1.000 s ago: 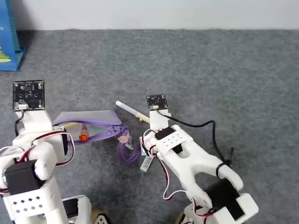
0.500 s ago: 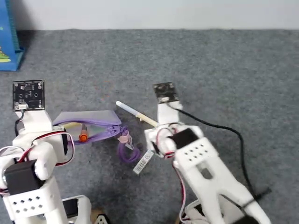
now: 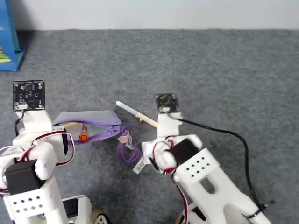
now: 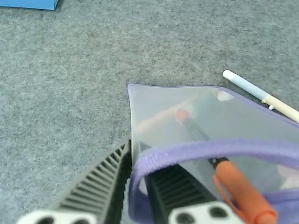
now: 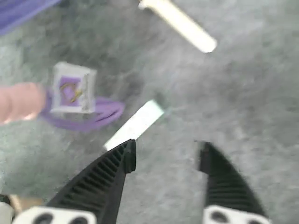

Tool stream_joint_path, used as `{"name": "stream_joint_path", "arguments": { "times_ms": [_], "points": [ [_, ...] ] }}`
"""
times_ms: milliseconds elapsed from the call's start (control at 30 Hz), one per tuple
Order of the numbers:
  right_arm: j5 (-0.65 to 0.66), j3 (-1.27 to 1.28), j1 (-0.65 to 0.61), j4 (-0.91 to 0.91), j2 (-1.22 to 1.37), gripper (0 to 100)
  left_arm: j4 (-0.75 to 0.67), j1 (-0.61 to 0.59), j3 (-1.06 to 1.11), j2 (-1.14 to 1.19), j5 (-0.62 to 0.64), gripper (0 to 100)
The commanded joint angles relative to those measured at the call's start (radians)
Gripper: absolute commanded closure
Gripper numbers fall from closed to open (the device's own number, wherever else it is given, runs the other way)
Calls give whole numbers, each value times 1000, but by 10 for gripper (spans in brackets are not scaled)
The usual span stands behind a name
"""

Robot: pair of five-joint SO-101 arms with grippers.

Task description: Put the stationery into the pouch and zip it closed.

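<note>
The high camera looks down over the table [image 3: 224, 70] from behind both arms, each wrist camera peers closely forward and down, and all three share the pen [image 3: 135, 113] beside the pouch [image 3: 93, 116].

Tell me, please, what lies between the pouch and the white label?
In the high view, the pink zip pull and purple cord loop lie between the pouch and the label.
</note>
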Motion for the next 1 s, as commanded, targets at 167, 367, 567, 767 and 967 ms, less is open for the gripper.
{"name": "stream_joint_path", "arguments": {
  "times_ms": [167,367,567,767,967],
  "points": [
    [-55,169,-67,-274,-28,744,2,-9,-4,-6,-9,987],
    [-61,186,-68,-369,104,779,2,-9,-4,-6,-9,987],
    [-61,184,-68,-513,312,781,-3,-9,13,-8,-9,987],
    [-63,184,-68,-533,426,793,-3,-6,16,-8,-9,987],
    [-61,184,-64,-519,390,991,-3,-6,16,-8,-9,987]
  ]
}}
